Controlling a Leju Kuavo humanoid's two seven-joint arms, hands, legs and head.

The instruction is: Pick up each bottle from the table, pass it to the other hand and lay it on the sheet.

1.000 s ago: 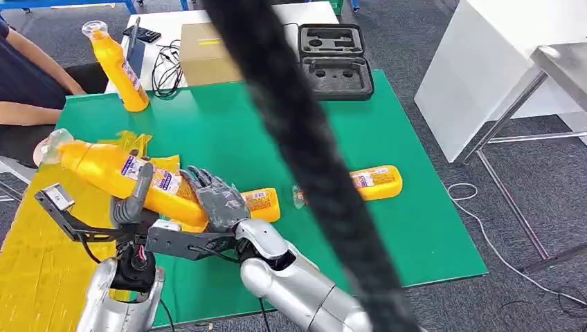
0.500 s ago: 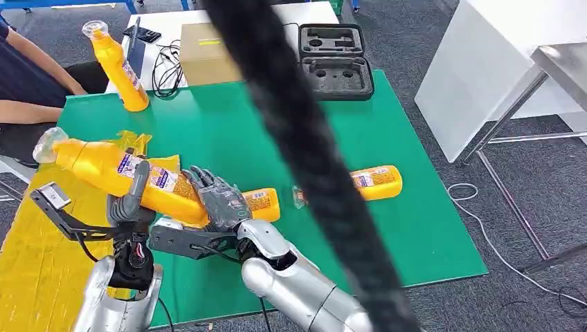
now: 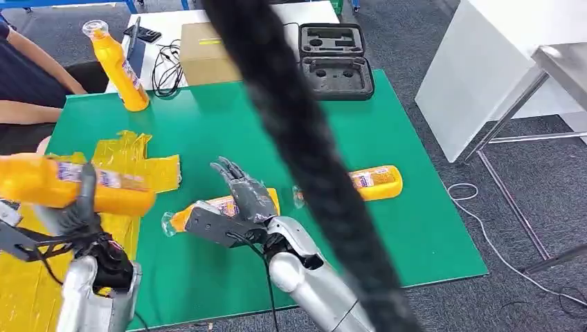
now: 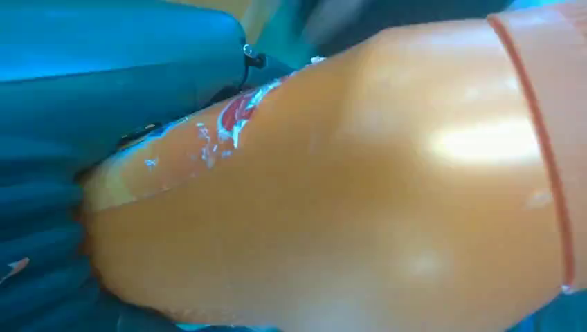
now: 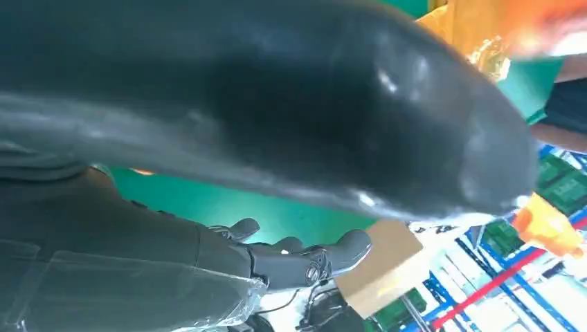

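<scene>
My left hand (image 3: 77, 211) grips a yellow bottle (image 3: 66, 185) and holds it level above the yellow sheet (image 3: 142, 166) at the table's left side. In the left wrist view that bottle (image 4: 360, 200) lies across my dark fingers (image 4: 41, 242). My right hand (image 3: 248, 197) is open with fingers spread, holding nothing, just above a second yellow bottle (image 3: 188, 216) lying on the green mat (image 3: 228, 124). A third bottle (image 3: 376, 181) lies further right. One more bottle (image 3: 122, 66) stands upright at the mat's far left corner. In the right wrist view my fingers (image 5: 304, 261) are apart.
A thick black cable (image 3: 297, 138) crosses the head view diagonally, close to the camera. A person's arm (image 3: 31, 83) rests at the far left. Behind the mat are a cardboard box (image 3: 206, 54) and an open black case (image 3: 335, 59). A white table (image 3: 484, 69) stands to the right.
My right hand has let go of the bottle and opened. My left hand has carried the bottle leftward over the sheet, uncovering the bottle that lies beneath my right hand.
</scene>
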